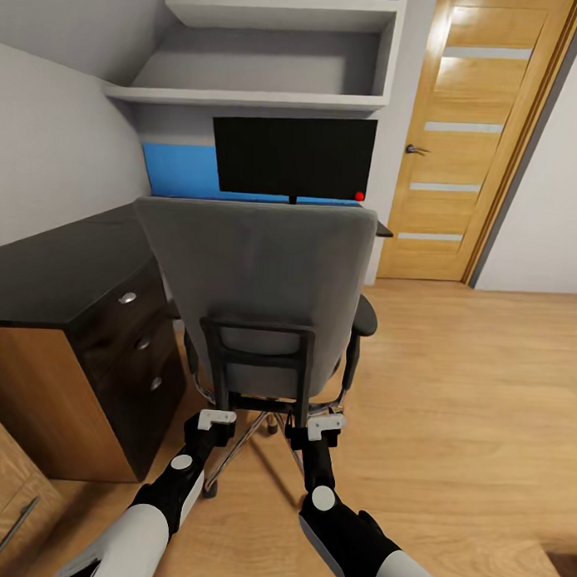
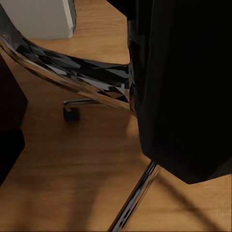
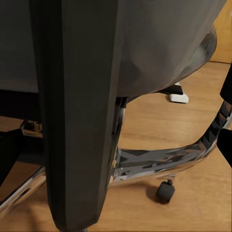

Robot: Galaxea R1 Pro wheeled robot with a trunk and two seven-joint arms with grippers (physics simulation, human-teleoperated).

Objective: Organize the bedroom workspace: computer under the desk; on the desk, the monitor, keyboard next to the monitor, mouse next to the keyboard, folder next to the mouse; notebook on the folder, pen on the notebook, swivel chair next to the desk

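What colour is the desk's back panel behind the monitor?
Bright blue back panel, clearest in the head view.

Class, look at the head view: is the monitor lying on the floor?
No, the monitor stands upright on the desk, behind the swivel chair.

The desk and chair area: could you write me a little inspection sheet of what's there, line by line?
Surface: the desk has a glossy black top, bare where visible.
Job's things: the monitor stands on the desk; the swivel chair faces it, back to the camera.
Clutter: nothing seen.
Grippers: the left gripper and the right gripper are at the chair's black back frame; whether they grip it cannot be told.
Cables: nothing seen.
Surroundings: wooden floor, wooden door, white shelves.
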